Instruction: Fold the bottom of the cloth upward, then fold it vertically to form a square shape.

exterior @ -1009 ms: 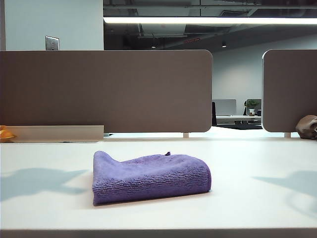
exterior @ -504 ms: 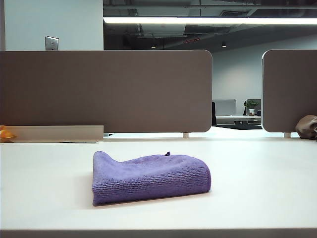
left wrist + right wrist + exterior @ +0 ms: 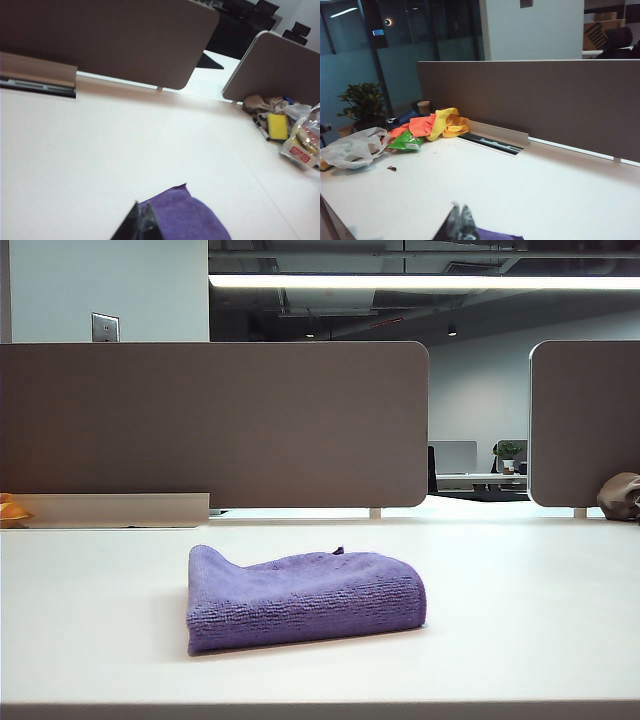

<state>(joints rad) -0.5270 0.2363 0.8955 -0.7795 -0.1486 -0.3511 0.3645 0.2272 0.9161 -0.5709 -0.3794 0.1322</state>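
Nearest the exterior camera, the cloth (image 3: 303, 596) is lying folded on the pale bench (image 3: 520, 640), a little left of the middle and close to the front edge. It is sitting as a thick, purple, roughly square pad, with a rounded fold along its right side and stacked layers showing at the front. By the look of it, both folds of the task are already made.

The fuzzy pile and drooping edges are suggesting a light, soft, floppy towel that would sag when lifted and slide easily over the smooth bench. A corner or a stitched edge, pinched through all layers, looks like the best place to take hold.

No arm is showing in the exterior view. In the left wrist view, the left end effector (image 3: 141, 224) is hanging above the near part of the cloth (image 3: 187, 220), its two dark fingers pressed together and holding nothing. In the right wrist view, the right end effector (image 3: 460, 223) is likewise pressed together and empty, with only a sliver of the cloth (image 3: 497, 234) showing beside it.

Farther back, grey divider panels (image 3: 215, 425) are standing along the rear of the bench. A small brown lump (image 3: 620, 496) is resting at the far right.
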